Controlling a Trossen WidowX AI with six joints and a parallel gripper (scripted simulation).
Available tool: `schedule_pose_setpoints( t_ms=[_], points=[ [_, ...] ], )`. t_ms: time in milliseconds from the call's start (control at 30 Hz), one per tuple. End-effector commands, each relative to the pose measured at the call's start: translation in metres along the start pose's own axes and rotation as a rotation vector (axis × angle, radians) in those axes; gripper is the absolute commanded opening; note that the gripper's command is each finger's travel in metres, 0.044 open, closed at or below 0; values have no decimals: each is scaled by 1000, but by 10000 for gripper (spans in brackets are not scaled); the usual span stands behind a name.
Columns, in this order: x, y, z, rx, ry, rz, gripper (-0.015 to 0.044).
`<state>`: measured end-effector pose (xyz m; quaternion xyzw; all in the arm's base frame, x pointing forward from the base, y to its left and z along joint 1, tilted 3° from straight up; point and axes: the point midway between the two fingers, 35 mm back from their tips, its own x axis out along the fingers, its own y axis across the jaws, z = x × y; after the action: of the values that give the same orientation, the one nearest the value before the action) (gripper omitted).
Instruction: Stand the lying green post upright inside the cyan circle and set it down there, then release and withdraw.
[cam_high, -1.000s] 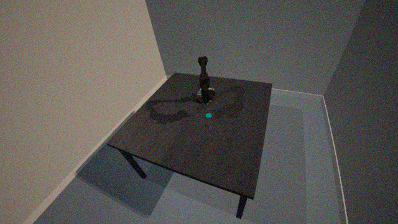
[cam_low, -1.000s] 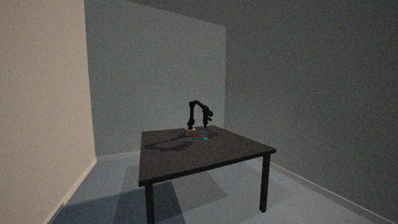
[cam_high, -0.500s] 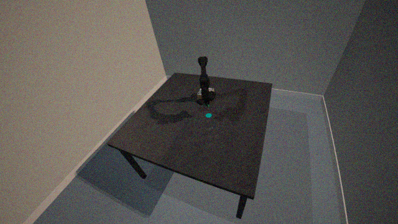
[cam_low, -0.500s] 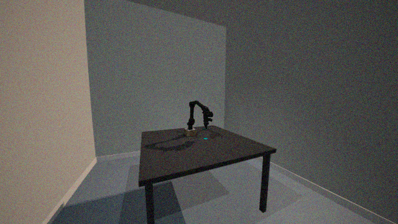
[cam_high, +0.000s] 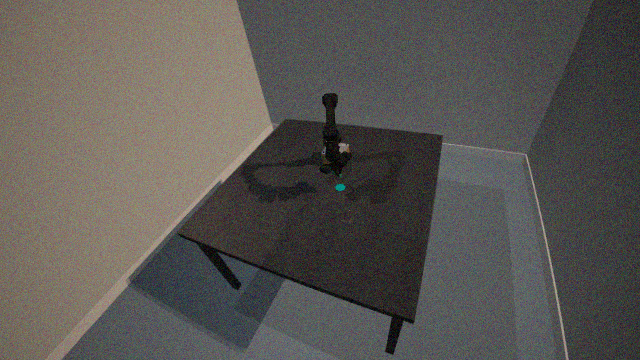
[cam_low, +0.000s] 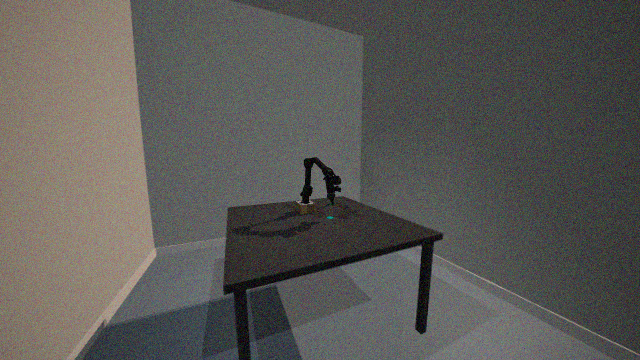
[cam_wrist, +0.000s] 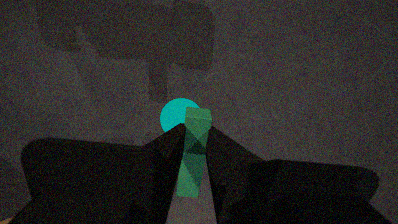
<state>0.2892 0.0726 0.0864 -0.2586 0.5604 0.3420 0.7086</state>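
The cyan circle (cam_high: 340, 187) (cam_low: 330, 218) (cam_wrist: 175, 114) lies flat on the table. My gripper (cam_high: 339, 173) (cam_low: 332, 202) (cam_wrist: 196, 131) points down and is shut on the green post (cam_wrist: 198, 122). In the wrist view the post's far end overlaps the right edge of the circle, and its near end shows between the fingers lower down. Its exact tilt is hard to tell. In the exterior view the fingertips are above the table, a little off the circle. The post is too small to make out clearly in the top and exterior views.
The dark table (cam_high: 310, 240) (cam_low: 300, 255) carries the arm, whose base stands by a pale and tan block (cam_high: 344, 148) (cam_low: 304, 206) behind the circle. Arm shadows fall across the table on both sides of the circle. No other loose object shows on it.
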Motion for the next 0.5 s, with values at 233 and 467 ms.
schedule_pose_setpoints(
  t_ms=[233, 467],
  points=[
    [10, -7, 3, 44, -76, 9, 23],
    [16, -11, 5, 66, -126, 12, 23]
  ],
)
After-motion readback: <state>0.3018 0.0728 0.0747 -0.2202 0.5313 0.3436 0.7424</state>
